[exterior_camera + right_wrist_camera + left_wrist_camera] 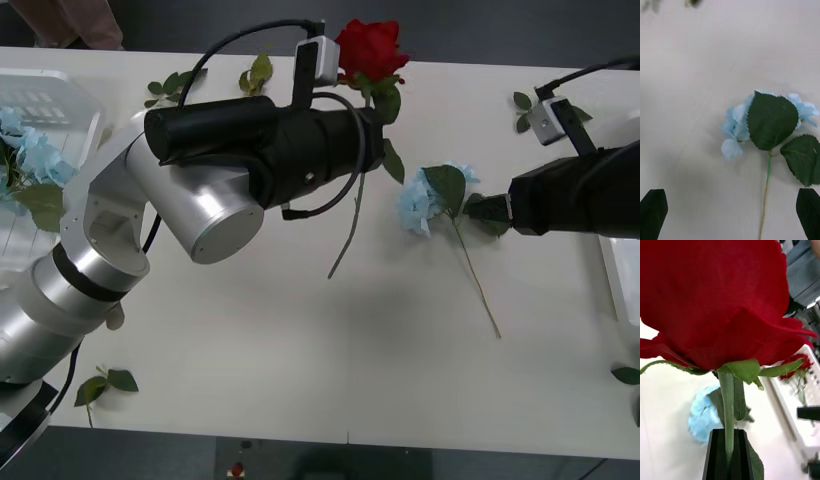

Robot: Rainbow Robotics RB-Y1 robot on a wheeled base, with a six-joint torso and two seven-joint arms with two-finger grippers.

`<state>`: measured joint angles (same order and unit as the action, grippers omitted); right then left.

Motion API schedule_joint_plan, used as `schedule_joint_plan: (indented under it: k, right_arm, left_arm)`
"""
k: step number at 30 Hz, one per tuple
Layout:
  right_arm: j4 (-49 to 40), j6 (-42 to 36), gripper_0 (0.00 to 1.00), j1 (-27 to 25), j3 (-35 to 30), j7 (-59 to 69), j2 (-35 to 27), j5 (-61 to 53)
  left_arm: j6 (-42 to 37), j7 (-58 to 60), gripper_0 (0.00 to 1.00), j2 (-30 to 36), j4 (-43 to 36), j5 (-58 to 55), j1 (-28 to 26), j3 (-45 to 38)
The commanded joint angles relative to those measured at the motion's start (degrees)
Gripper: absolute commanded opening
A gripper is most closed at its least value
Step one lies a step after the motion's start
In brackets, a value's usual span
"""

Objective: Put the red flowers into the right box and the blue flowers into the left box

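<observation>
At the top centre of the front view, a deep-red artificial rose [370, 47] on a thin green stem is lifted off the white table [300, 330], its stem trailing down and to the left below the arm. The left gripper [729, 450], black-fingered, is clamped on that stem just under the bloom; in the left wrist view the two fingers [717, 453] press together with the stem between them and the red petals spread above.

Right of centre in the front view lies a pale sky-blue fluffy artificial flower [420, 205] with large green leaves, flat on the table, its thin stem running down and to the right. The right gripper [730, 213] hovers beside this flower, fingers spread wide and holding nothing; in the right wrist view the black fingertips [653, 212] sit at the two lower corners with the blue cluster and its stem between them, farther off.

At the upper left edge of the front view, the ribbed white plastic tray [50, 105] holds more pale blue flowers [28, 150]. On the right edge, a strip of the smooth white plastic tray [620, 280] shows; in the left wrist view another red rose [795, 369] lies inside it.

Loose green leaf sprigs [105, 385] lie on the table at the lower left, along the top edge, and near the right arm.
</observation>
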<state>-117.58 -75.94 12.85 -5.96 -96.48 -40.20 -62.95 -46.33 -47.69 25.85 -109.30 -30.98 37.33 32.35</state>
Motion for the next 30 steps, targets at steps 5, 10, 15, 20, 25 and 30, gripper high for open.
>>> schedule_joint_plan:
  k: [5, 10, 15, 20, 25, 30]
  right_arm:
    - [-2.13, -8.26, 1.0, 0.86, -9.77, -8.63, 6.28, -12.11]
    - [-2.13, -12.12, 1.0, 1.92, -13.02, -9.34, 9.44, -17.3]
    - [-2.13, -12.56, 1.0, 2.97, -13.81, -9.07, 11.55, -21.34]
    - [-2.13, -12.39, 1.0, 4.2, -14.08, -8.63, 12.87, -22.84]
    - [-2.13, -12.21, 1.0, 5.08, -13.99, -7.84, 13.84, -22.84]
    - [-2.13, -11.42, 0.93, 5.43, -13.55, -7.31, 14.1, -22.84]
  left_arm:
    - [-6.75, 13.5, 0.0, -4.06, -1.71, 3.82, 9.26, -2.02]
    - [-6.75, 19.92, 0.0, -6.43, -1.62, 5.58, 11.8, -2.02]
    - [-6.66, 26.42, 0.0, -10.47, -1.53, 12.26, 12.42, -2.02]
    - [-6.66, 31.43, 0.0, -13.55, -1.0, 16.65, 12.42, -2.02]
    - [-6.66, 35.57, 0.0, -16.1, 0.4, 20.61, 12.51, -2.11]
    - [-6.75, 37.32, 0.0, -17.77, 0.75, 22.02, 12.42, -2.11]
